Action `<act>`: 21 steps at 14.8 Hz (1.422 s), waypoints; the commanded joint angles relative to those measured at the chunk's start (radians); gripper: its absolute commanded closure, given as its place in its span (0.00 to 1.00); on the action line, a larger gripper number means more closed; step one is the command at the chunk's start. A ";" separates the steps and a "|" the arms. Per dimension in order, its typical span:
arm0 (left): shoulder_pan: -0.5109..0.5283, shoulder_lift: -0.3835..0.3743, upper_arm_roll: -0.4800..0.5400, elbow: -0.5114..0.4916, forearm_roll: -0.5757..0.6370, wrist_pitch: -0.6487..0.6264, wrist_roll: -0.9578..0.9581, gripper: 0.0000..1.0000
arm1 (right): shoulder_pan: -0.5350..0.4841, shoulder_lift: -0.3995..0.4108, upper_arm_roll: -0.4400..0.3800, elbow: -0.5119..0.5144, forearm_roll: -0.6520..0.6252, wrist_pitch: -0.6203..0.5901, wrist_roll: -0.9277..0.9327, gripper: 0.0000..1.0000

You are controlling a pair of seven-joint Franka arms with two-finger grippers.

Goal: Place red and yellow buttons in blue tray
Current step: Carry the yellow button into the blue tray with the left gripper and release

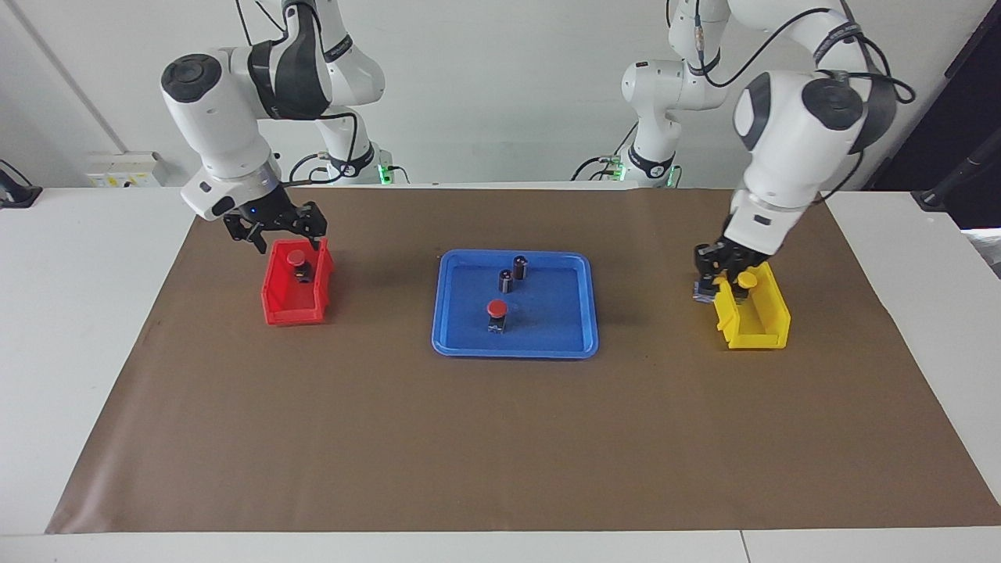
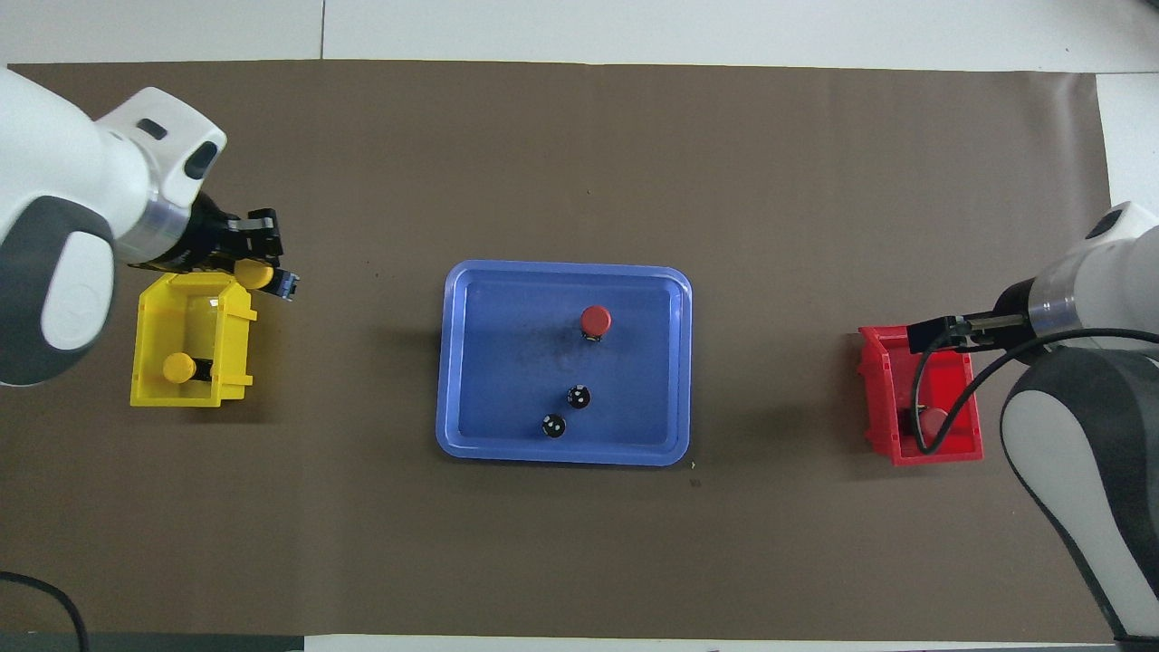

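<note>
The blue tray (image 1: 448,342) (image 2: 450,362) lies mid-table and holds one red button (image 1: 496,310) (image 2: 595,321). A second red button (image 1: 295,259) (image 2: 933,419) sits in the red bin (image 1: 274,309) (image 2: 876,398). My right gripper (image 1: 280,232) (image 2: 933,334) hangs open just above it. My left gripper (image 1: 723,281) (image 2: 263,267) is shut on a yellow button (image 1: 747,279) (image 2: 256,274), raised over the yellow bin (image 1: 770,324) (image 2: 149,344). Another yellow button (image 2: 178,367) stands upright in that bin.
Two small dark cylinders with silvery tops (image 1: 520,267) (image 2: 578,396) stand in the tray, nearer to the robots than the red button. A brown mat (image 1: 500,438) covers the table under the tray and both bins.
</note>
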 commanded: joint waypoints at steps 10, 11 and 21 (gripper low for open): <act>-0.318 0.129 0.014 -0.140 -0.081 0.364 -0.321 0.98 | -0.086 -0.056 0.010 -0.341 0.053 0.326 -0.096 0.27; -0.329 0.150 0.014 -0.136 -0.081 0.384 -0.341 0.98 | -0.086 -0.054 0.010 -0.347 0.052 0.328 -0.095 0.28; -0.353 0.225 0.018 -0.122 -0.081 0.447 -0.395 0.55 | -0.092 -0.036 0.009 -0.404 0.053 0.377 -0.154 0.36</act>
